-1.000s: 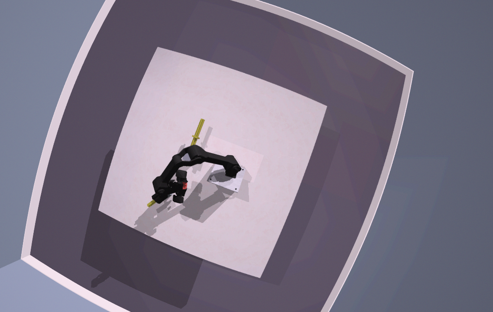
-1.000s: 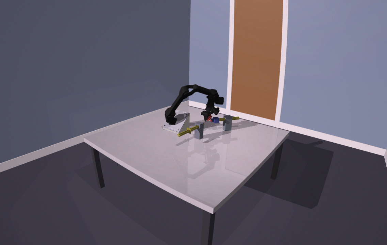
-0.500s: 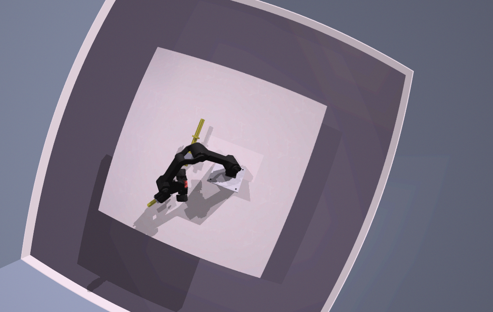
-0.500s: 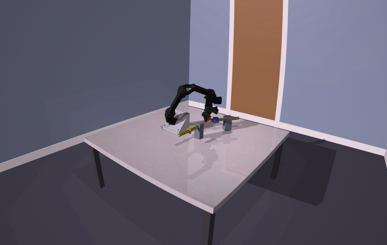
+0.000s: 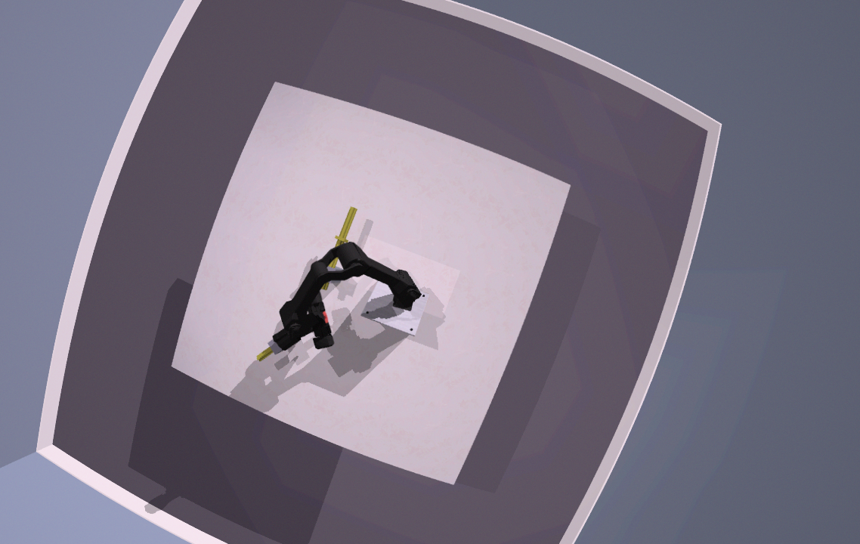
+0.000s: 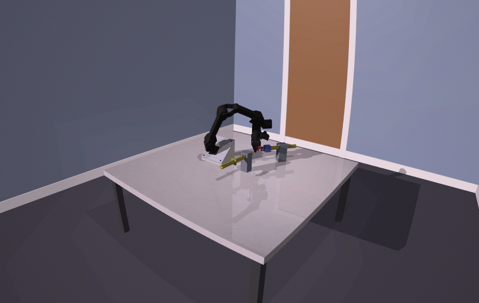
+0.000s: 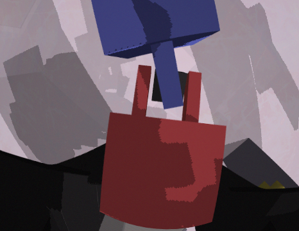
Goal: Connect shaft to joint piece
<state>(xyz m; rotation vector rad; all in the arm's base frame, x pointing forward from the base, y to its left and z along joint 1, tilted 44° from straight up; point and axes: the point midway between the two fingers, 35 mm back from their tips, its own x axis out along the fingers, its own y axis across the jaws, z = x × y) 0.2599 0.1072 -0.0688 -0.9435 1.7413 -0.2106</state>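
Observation:
The red joint piece (image 5: 326, 316) (image 6: 259, 148) (image 7: 149, 167) is hinged by two prongs to the blue piece (image 6: 267, 148) (image 7: 130, 25) on the fixed shaft (image 5: 264, 355) (image 6: 291, 145). Its grey block (image 6: 281, 154) stands beside it. In the wrist view red and blue are slightly out of line. My gripper (image 5: 322, 324) (image 6: 256, 149) (image 7: 156, 145) is shut on the red joint piece, a dark finger on each side. Its opening is hidden from view. The second shaft (image 5: 348, 220) (image 6: 228, 164) passes through the second grey block (image 6: 246, 162), apart from the joint piece.
My arm arches from a white base (image 5: 408, 323) (image 6: 211, 158) over the second shaft's inner end in the overhead view. A yellow collar (image 5: 341, 239) (image 6: 234, 161) sits around the second shaft outside its block. The white table (image 5: 460, 419) (image 6: 196, 211) carries both blocks.

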